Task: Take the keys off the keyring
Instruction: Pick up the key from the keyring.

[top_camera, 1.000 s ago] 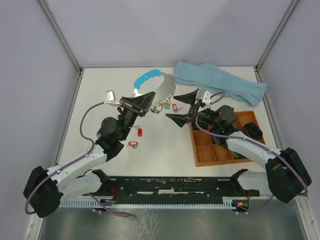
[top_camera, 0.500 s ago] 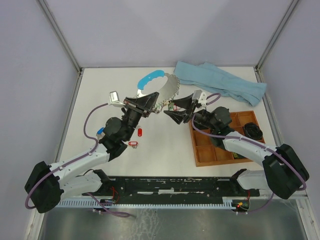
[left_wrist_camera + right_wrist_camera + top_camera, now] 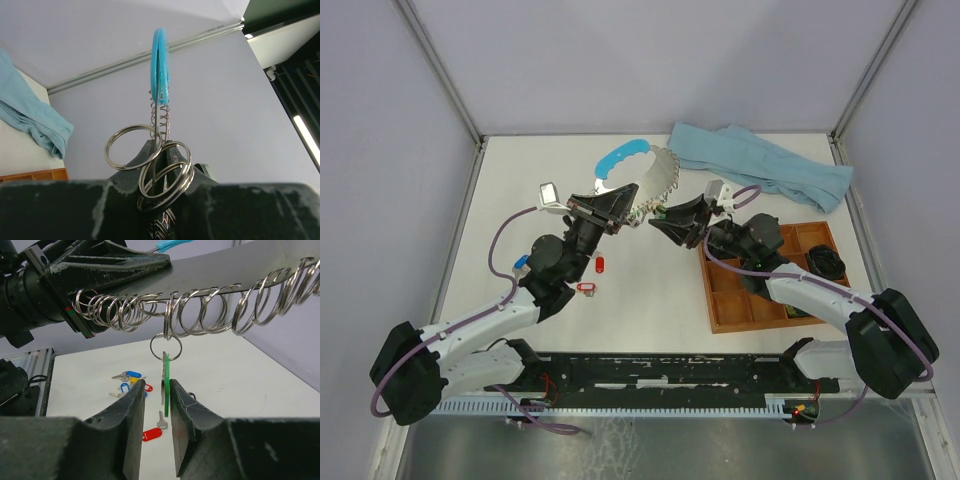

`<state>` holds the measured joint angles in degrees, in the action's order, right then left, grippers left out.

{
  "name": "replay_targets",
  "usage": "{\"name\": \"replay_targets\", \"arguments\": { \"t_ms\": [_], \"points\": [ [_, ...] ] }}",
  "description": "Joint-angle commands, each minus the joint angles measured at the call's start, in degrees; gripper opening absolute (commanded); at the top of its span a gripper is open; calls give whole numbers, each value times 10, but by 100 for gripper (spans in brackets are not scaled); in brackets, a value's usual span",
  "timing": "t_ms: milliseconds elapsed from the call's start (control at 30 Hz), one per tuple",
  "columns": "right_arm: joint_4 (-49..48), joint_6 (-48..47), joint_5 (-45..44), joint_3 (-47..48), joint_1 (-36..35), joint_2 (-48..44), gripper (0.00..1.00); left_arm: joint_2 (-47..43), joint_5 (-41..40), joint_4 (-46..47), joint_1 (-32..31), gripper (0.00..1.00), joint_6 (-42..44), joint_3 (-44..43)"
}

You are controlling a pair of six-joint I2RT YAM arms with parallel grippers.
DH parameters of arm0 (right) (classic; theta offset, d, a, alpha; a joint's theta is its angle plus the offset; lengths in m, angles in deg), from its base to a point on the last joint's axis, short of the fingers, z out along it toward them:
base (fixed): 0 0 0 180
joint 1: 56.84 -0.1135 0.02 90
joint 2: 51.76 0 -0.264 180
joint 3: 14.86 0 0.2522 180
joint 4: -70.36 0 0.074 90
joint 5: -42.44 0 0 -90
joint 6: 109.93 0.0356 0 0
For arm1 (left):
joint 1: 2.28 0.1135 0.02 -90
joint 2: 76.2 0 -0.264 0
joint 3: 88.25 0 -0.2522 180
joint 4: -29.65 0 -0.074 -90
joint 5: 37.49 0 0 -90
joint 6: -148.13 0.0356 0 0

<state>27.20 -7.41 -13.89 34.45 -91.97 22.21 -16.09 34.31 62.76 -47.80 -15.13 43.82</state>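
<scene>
From above, the left pincer (image 3: 612, 206) is raised over the white tabletop (image 3: 520, 175) and clamped on one end of the keyring (image 3: 642, 172). The loop arches up and away from it, the light-blue arc on the far side and the silvery, ring-laden stretch curving back towards the right arm. The right pincer (image 3: 662, 216) reaches in just under that silvery stretch, its tips close to the left pincer's. Two loose keys (image 3: 600, 265) with red tags lie on the tabletop near the left forearm. A blue cloth (image 3: 760, 165) is bunched at the far right, and a wooden tray (image 3: 712, 300) sits under the right arm.

The left wrist camera looks up along the keyring, which is seen edge-on. The blue arc stands at the top, a flat metal plate edged with small rings runs down from it, and a few larger split rings hang close to the lens. The pincer's own fingers are only a dark blur along the bottom.

The right wrist camera shows the flat metal plate running across the top with many split rings. Its left end is gripped in the left pincer's black fingers. One small ring hangs down carrying a green-tagged key (image 3: 165, 382), edge-on between the right pincer's fingers. The jaws are narrowed to a slit around the tag, and I cannot tell whether they pinch it. More tagged keys (image 3: 131, 377) lie on the tabletop below.
</scene>
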Motion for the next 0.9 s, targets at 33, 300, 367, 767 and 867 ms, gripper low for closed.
{"name": "replay_targets", "arguments": {
  "t_ms": [33, 300, 367, 767, 867],
  "points": [
    [-44, 27, 12, 25, 2, -19, 35, -6, -20, 52, -3, 3, -24, -19],
    [-49, 55, 3, 29, 11, -25, 39, -6, -19, 53, -3, 3, -26, -17],
    [-48, 59, 6, 30, 11, -27, 38, -6, -19, 53, -3, 3, -26, -17],
    [-38, 66, 25, 38, 12, -27, 28, -4, -20, 59, -3, 3, -29, -14],
    [-34, 66, 27, 39, 12, -27, 28, -4, -20, 60, -3, 3, -29, -14]
  ]
}}
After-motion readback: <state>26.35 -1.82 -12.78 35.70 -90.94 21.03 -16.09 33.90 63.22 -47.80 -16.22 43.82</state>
